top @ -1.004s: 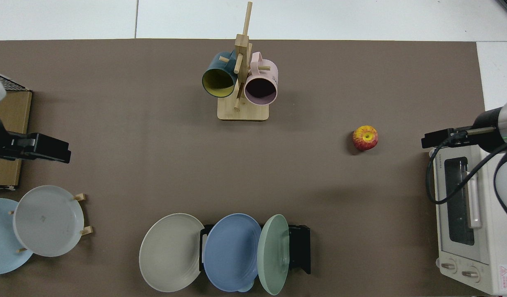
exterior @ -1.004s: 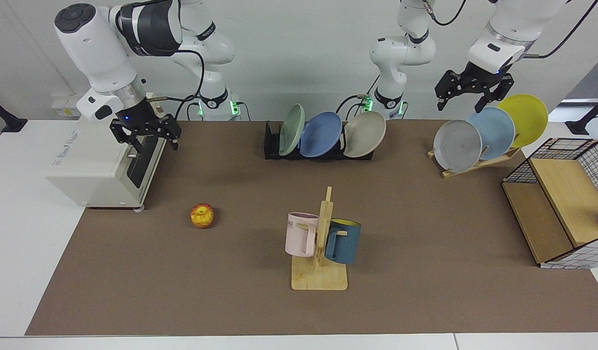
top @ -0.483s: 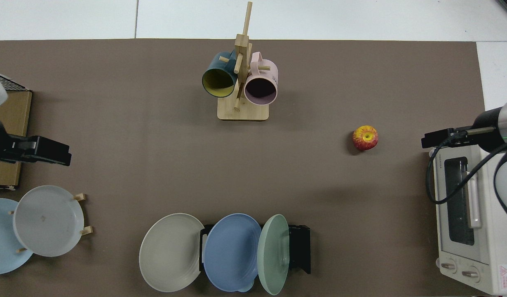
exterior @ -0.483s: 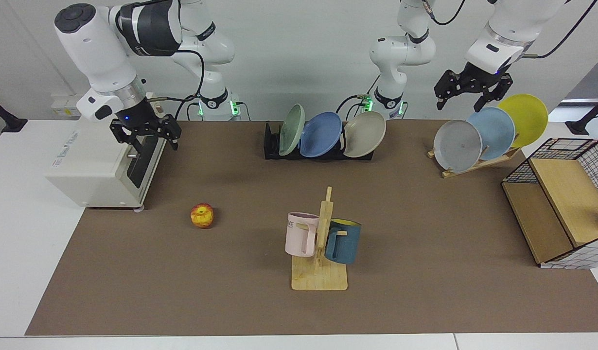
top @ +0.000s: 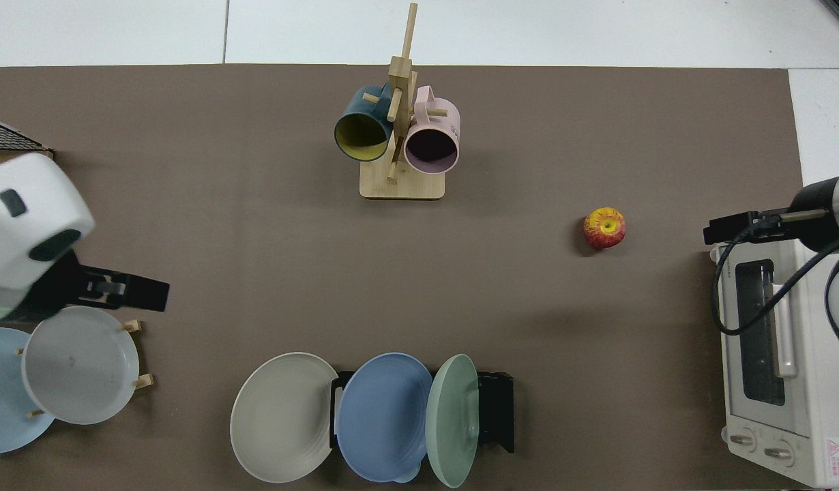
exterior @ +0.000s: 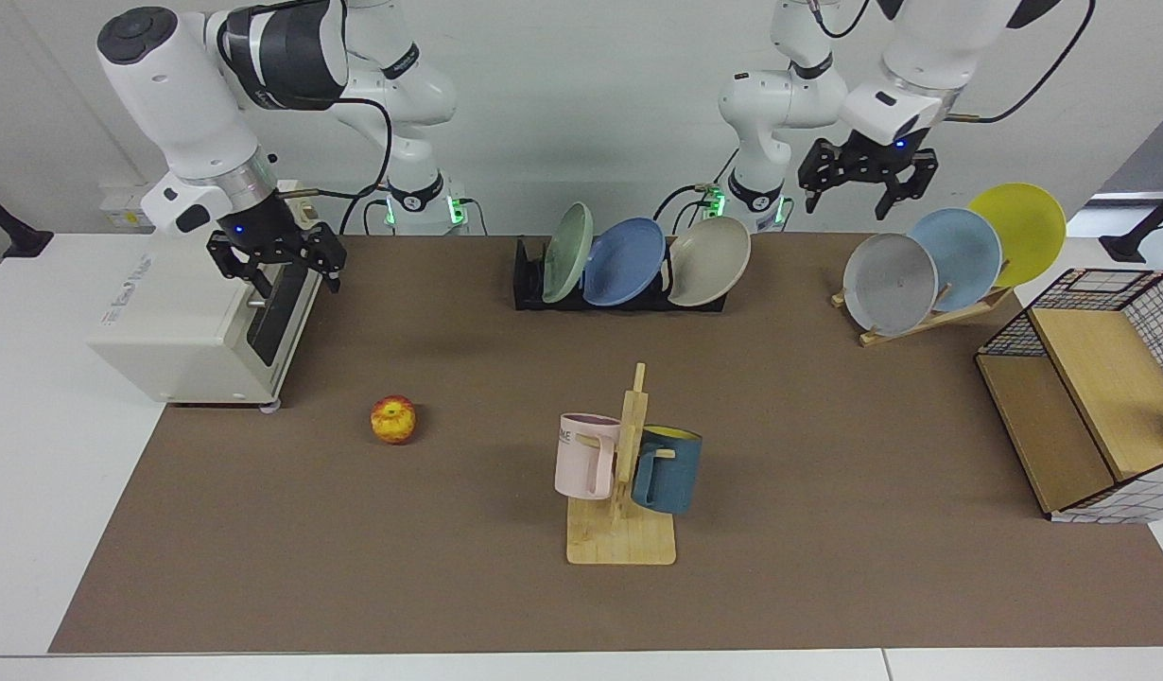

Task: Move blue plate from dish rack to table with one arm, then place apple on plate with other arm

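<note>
Clearly the left gripper [exterior: 865, 182], fingers spread and empty, was the nearer: the round periwinkle-blue plate [exterior: 623, 261] stood on edge in the low black slotted dish rack [exterior: 529, 282], below it toward the other arm. Open too, the right gripper [exterior: 275, 260] waited above the white toaster oven [exterior: 180, 322].

Plain pale room, evenly lit.
A bare grey-white wall [exterior: 581, 113] runs behind; a socket box [exterior: 118, 216] sits low on it.
</note>
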Robot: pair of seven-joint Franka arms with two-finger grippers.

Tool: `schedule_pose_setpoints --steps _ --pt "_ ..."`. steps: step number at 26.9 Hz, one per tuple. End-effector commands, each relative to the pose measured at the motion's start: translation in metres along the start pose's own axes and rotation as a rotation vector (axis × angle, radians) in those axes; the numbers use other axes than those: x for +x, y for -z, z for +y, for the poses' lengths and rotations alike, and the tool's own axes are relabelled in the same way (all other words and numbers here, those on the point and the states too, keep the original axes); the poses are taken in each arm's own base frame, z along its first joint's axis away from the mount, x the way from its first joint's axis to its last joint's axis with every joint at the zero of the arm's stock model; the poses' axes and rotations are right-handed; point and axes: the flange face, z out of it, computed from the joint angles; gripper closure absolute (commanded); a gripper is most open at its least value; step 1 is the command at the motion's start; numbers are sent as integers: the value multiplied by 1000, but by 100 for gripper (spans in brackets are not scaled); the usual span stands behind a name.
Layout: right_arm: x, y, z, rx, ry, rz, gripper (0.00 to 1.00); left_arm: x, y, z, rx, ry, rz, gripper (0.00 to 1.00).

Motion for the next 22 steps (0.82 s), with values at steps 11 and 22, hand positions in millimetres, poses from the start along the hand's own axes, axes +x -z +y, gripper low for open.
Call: schedule_pose_setpoints --steps 11,22 --pt "30 -97 -7 -32 45 -1 0 -56 -131 102 -215 -99 3 0" --pt "68 -176 -50 -30 78 80 0 -89 -233 160 -275 -100 -40 0"
